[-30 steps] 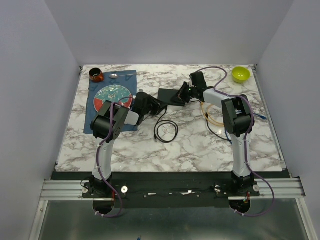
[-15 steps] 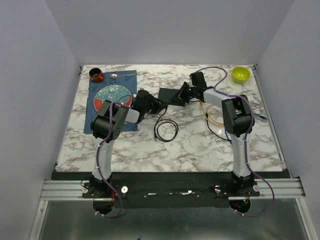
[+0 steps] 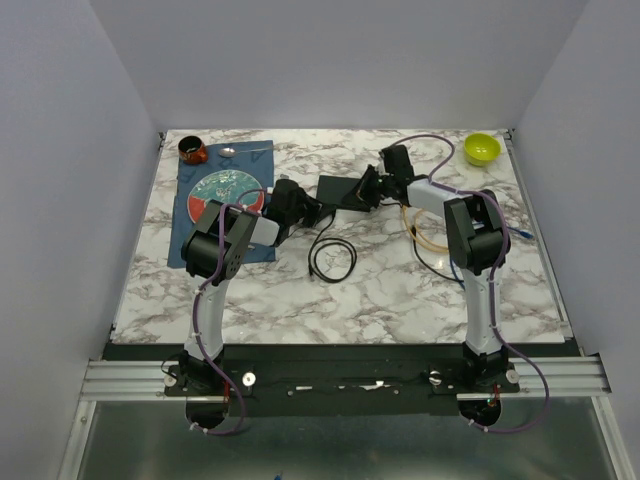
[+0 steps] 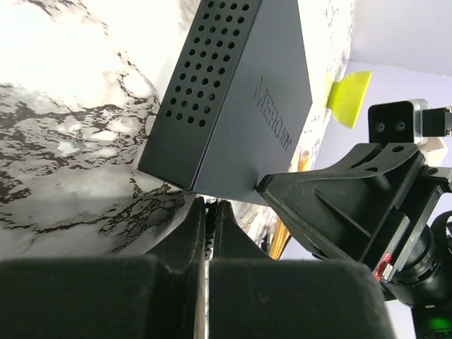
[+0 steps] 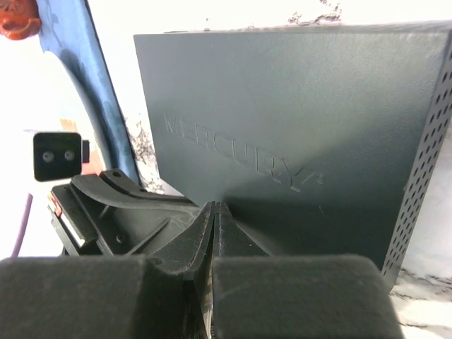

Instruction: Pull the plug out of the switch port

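The switch [image 3: 340, 190] is a flat black box at mid-table; it fills the left wrist view [image 4: 240, 106] and the right wrist view [image 5: 296, 120]. My left gripper [image 3: 320, 212] sits at its near left edge, its jaws closed [image 4: 210, 212] on a thin dark plug [image 4: 210, 203] right at the box's edge. A black cable [image 3: 332, 262] loops on the table below it. My right gripper [image 3: 366, 192] is shut, its tips [image 5: 216, 208] resting on the switch's top at the right side.
A blue mat [image 3: 188, 178] with a patterned plate [image 3: 225, 190] lies at the left. A red-brown cup [image 3: 193, 150] and a spoon [image 3: 235, 152] are behind it. A green bowl [image 3: 481, 148] stands at the back right. A yellowish cable coil [image 3: 425, 230] lies under the right arm.
My left gripper has edged slightly toward the switch. The right arm and the switch have not visibly moved.
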